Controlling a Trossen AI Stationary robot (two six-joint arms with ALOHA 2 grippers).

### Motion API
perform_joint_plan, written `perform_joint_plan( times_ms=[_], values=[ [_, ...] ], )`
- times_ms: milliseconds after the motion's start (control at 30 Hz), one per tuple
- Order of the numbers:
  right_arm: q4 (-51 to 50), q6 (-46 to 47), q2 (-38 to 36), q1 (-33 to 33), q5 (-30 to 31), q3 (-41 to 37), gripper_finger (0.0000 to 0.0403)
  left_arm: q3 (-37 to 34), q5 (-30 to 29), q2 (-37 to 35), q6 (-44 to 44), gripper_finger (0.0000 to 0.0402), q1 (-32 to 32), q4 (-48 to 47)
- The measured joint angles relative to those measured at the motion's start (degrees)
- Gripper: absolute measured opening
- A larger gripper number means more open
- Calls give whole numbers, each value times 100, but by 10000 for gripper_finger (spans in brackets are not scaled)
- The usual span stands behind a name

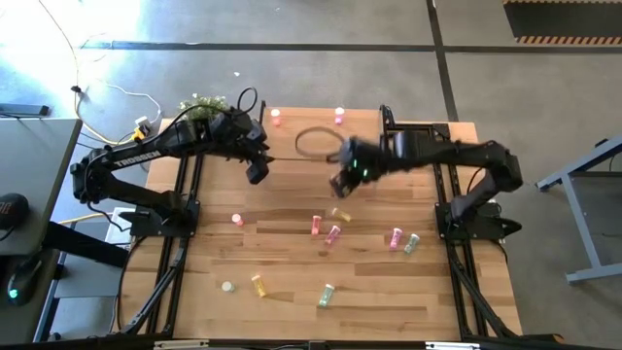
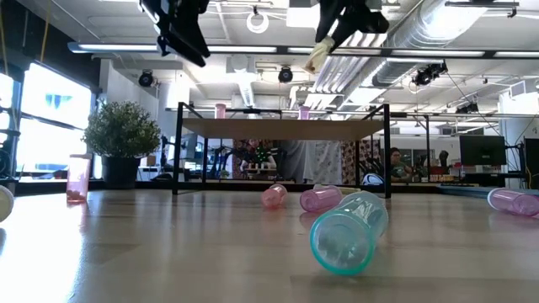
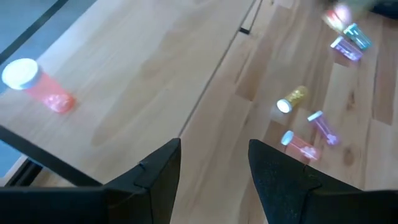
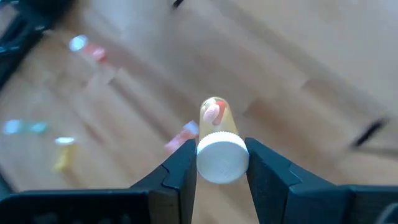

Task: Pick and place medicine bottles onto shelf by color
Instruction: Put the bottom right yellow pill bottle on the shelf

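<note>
Yellow-orange plastic under a white cap: pinched as a small bottle (image 4: pixel 217 140) in the right tool (image 4: pixel 217 163), fingers clamped on either side at the cap end, well above the bench (image 1: pixel 292 272) and close by the shelf (image 1: pixel 292 122). Looked light, stiff and smooth. Judged likely to swivel or slip if squeezed off-centre on its rounded wall, so better taken square across the body than at the cap. Judged prone to rolling if laid down, hence better stood upright on its flat base.

Found the left tool (image 3: pixel 214 180) spread and empty, hanging over the shelf top, with a salmon-red bottle (image 3: pixel 38 88) standing on that top some way off. Spotted a pink bottle (image 1: pixel 339 117) along the shelf's far edge too.

Counted several more scattered on the bench, mostly lying on their sides: a green bottle (image 2: pixel 347 231) nearest the low camera, a pale pink one (image 2: pixel 320 199) just behind it.
</note>
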State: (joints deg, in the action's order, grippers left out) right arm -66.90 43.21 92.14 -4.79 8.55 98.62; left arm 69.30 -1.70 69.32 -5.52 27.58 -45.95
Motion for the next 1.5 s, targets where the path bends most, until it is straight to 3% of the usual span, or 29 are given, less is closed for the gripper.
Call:
perform_joint_plan(
  times_ms=[333, 600, 1000, 1200, 1500],
  values=[
    [-607, -2405, -2, -1853, -2, 1016, 105, 0, 0, 0, -178, 179, 240, -2],
    [-917, -3325, 163, -2923, -255, 1125, 105, 0, -4, 0, -194, 179, 320, -2],
    [-1066, -4195, 771, -3159, -244, 1122, 105, 2, -21, 0, -199, 179, 320, -4],
    [-1057, -4708, 942, -3078, 106, 1119, 105, 1, -22, 0, -197, 179, 320, -4],
    [-1285, -4779, 1204, -3152, 213, 2008, 106, 2, -24, 2, -186, 179, 320, -4]
  ],
)
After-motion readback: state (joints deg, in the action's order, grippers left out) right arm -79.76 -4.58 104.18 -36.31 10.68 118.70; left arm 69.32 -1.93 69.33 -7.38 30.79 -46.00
